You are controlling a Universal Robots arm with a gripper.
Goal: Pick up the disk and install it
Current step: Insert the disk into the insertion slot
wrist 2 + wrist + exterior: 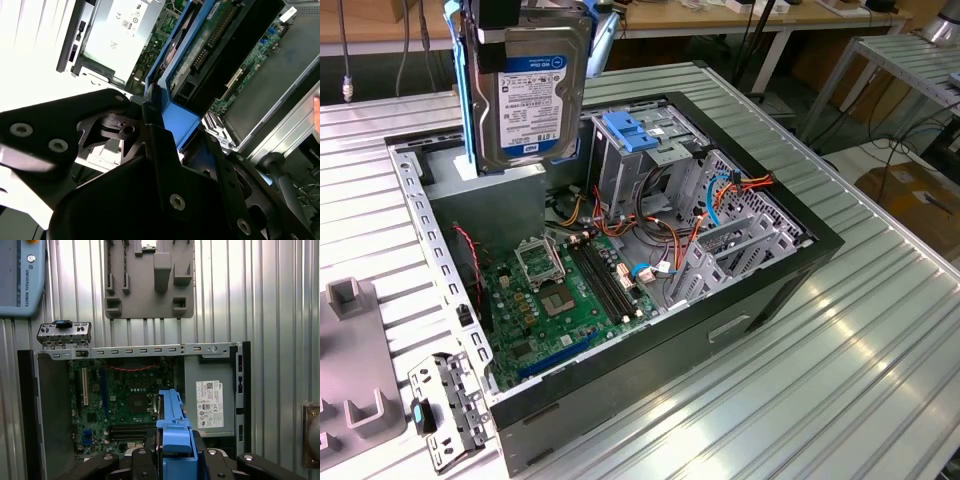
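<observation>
Above the open computer case (750, 310), holding the blue-railed disk (535, 90) upright, with gripper (176, 462) clamped on its upper end.

surface: ribbed metal table (860, 380) | on it: open computer case (760, 300) | grey fixture (355, 400) | metal bracket (445, 400)

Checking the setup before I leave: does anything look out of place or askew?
Nothing damaged or spilled. The disk hangs upright in the claw above the open computer case, not yet in a bay; a metal bracket lies beside the case.
</observation>
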